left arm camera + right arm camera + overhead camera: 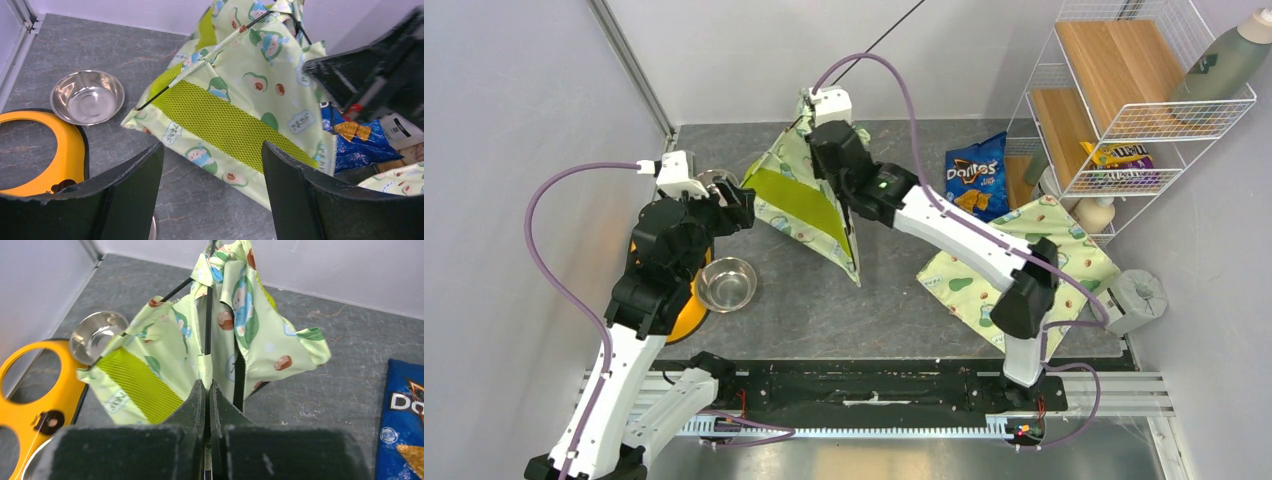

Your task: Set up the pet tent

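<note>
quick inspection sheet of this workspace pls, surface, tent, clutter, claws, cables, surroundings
surface: dark grey stone-look table
job's things: pet tent half raised and leaning, not yet a dome
clutter: steel bowl, orange bowl holder, chip bag, flat pad in matching print
claws: left claw open, facing the tent's mesh side, holding nothing; right claw shut on the tent, pinching a black pole
cables: purple cable loops off each wrist
surroundings: pale walls; wire shelf at right rear, bottle on top
</note>
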Controlling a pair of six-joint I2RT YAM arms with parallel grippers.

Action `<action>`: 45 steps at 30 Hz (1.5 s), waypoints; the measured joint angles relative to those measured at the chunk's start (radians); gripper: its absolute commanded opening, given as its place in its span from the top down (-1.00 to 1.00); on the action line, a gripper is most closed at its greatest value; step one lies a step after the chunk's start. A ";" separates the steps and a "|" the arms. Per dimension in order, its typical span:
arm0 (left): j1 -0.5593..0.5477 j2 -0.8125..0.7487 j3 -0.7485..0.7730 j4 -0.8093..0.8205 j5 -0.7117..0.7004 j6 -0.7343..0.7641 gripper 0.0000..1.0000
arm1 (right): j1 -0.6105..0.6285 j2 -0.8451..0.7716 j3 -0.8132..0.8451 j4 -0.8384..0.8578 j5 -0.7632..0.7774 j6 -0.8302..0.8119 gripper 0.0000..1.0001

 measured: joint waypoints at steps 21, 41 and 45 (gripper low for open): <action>0.000 0.105 -0.059 0.026 0.072 -0.010 -0.54 | 0.051 0.257 0.160 -0.065 0.328 0.190 -0.27; -0.047 0.595 -0.042 0.397 0.237 -0.042 -0.28 | -0.021 -0.182 0.031 -0.278 0.166 0.233 -0.39; -0.072 0.675 0.016 0.409 0.158 0.010 0.40 | -0.041 -0.182 0.000 -0.320 0.152 0.233 -0.39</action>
